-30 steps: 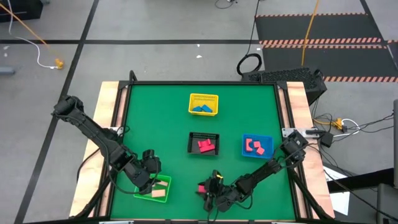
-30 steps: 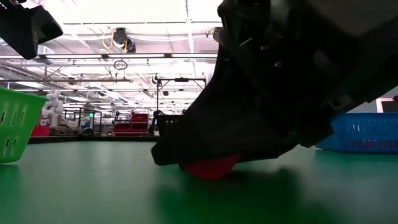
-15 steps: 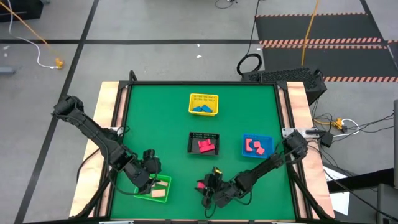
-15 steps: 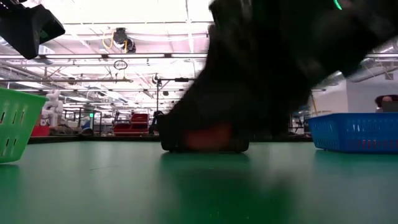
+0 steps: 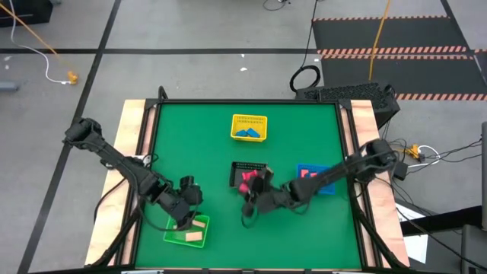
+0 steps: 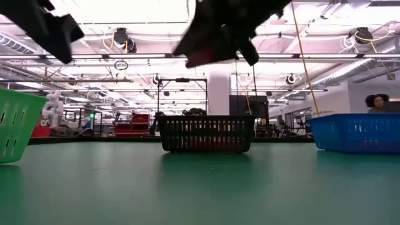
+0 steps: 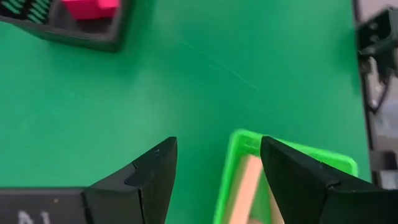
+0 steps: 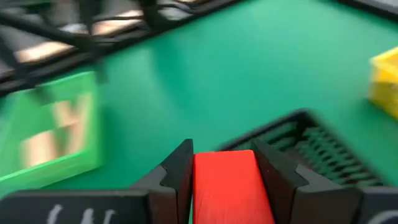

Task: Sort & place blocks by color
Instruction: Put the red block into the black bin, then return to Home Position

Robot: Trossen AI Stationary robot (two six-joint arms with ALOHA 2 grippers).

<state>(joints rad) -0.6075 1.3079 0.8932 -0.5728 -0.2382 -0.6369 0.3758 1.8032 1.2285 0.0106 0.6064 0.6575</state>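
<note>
My right gripper [image 5: 251,186] is shut on a red block [image 8: 227,185] and hangs in the air just near of the black basket [image 5: 249,175], which holds pink blocks. In the low view the block [image 6: 199,57] shows high above the table. My left gripper [image 7: 214,149] is open and empty, above the far edge of the green basket [image 5: 186,230], where tan wood blocks [image 5: 197,230] lie. Blue blocks lie in the yellow basket [image 5: 249,127], red ones in the blue basket [image 5: 313,178]. My right gripper pinches the red block [image 8: 227,185] between its two fingers [image 8: 177,180], one on each of two opposite sides. The block is lifted clear of the table. Its end is about level with the fingertips.
The four baskets stand in the far, middle and near parts of the green table [image 5: 198,144]. The table's left half beyond the green basket is bare mat. A person [image 6: 375,102] shows in the room far behind the table.
My right gripper, shut on the red block, has risen from the table near the near edge and moved toward the far edge, up to the black basket. The block has been lifted clear of the mat. My left gripper has shifted a little toward the far edge.
</note>
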